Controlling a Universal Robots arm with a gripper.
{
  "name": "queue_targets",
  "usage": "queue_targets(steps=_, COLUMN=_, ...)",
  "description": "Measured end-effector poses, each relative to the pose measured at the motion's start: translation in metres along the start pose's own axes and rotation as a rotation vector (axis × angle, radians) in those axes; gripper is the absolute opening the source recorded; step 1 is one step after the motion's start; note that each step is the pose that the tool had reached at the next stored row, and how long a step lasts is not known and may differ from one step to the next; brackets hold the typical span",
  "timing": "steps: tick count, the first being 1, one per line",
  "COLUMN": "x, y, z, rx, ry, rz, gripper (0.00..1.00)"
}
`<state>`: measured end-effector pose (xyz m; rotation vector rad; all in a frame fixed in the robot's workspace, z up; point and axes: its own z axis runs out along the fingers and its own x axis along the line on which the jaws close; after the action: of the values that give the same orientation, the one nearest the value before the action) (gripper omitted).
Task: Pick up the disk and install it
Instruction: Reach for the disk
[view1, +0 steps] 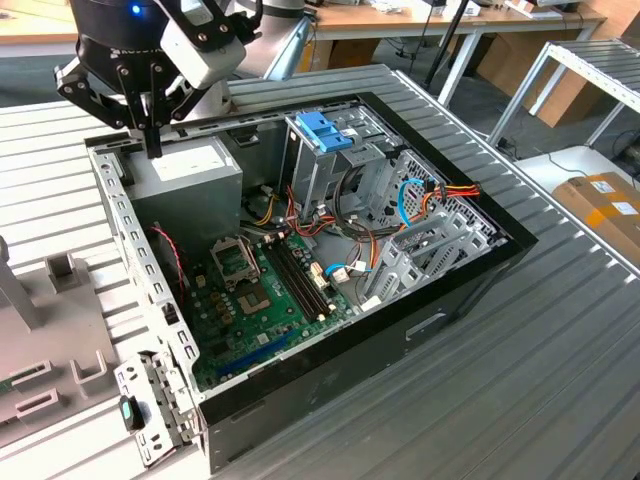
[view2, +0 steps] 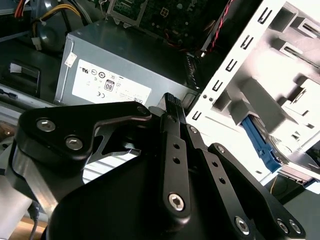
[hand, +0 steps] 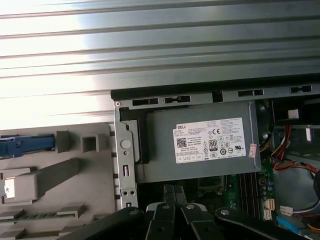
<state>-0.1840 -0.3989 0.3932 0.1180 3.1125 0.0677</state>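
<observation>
Black and empty, the gripper (view1: 152, 148) has its fingers pressed together with nothing between them. In the exterior view it hangs just over the grey power supply (view1: 190, 175), at the 10 o'clock corner of the open computer case (view1: 420, 330). In the first wrist view the disk (hand: 22, 145) shows edge-on as a blue strip seated in the pale grey holder (hand: 75, 170), outside the case wall and well apart from the gripper. In the exterior view that holder lies at about 8 o'clock from the case, on the ribbed metal table (view1: 540, 400). Inside the case, the green motherboard (view1: 255, 300) lies at 7 o'clock from the blue latch (view1: 325, 130), which sits atop the drive cage (view1: 300, 165).
</observation>
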Motion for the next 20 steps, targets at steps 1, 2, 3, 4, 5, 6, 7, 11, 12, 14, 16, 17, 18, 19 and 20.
queue_targets(steps=1, x=0.0002, y=0.0000, z=0.0000, rx=0.0000, ry=0.0000, rz=0.000, gripper=0.10)
queue_targets(steps=2, x=0.0004, y=0.0000, z=0.0000, rx=0.0000, ry=0.0000, rz=0.000, gripper=0.10)
queue_targets(steps=3, x=0.0007, y=-0.0001, z=0.0000, rx=0.0000, ry=0.0000, rz=0.000, gripper=0.10)
queue_targets(steps=4, x=0.0011, y=-0.0001, z=0.0000, rx=0.0000, ry=0.0000, rz=0.000, gripper=0.10)
queue_targets(steps=5, x=0.0014, y=-0.0001, z=0.0000, rx=0.0000, ry=0.0000, rz=0.000, gripper=0.10)
queue_targets(steps=6, x=0.0016, y=-0.0001, z=-0.0001, rx=0.0000, ry=0.0000, rz=0.000, gripper=0.10)
queue_targets(steps=7, x=0.0019, y=-0.0001, z=-0.0001, rx=0.0000, ry=0.0000, rz=0.000, gripper=0.10)
queue_targets(steps=11, x=0.0038, y=-0.0003, z=-0.0001, rx=0.0000, ry=0.0000, rz=0.000, gripper=0.10)
queue_targets(steps=12, x=0.0040, y=-0.0003, z=-0.0001, rx=0.0000, ry=0.0000, rz=0.000, gripper=0.10)
queue_targets(steps=14, x=0.0042, y=-0.0003, z=-0.0001, rx=0.0000, ry=0.0000, rz=0.000, gripper=0.10)
queue_targets(steps=16, x=0.0046, y=-0.0004, z=-0.0001, rx=0.0000, ry=0.0000, rz=0.000, gripper=0.10)
queue_targets(steps=17, x=0.0047, y=-0.0004, z=-0.0001, rx=0.0000, ry=0.0000, rz=0.000, gripper=0.10)
queue_targets(steps=18, x=0.0049, y=-0.0004, z=-0.0001, rx=0.0000, ry=0.0000, rz=0.000, gripper=0.10)
queue_targets(steps=19, x=0.0053, y=-0.0004, z=-0.0001, rx=0.0000, ry=-0.0001, rz=0.000, gripper=0.10)
queue_targets(steps=20, x=0.0060, y=-0.0004, z=-0.0002, rx=0.0001, ry=0.0000, rz=0.000, gripper=0.10)
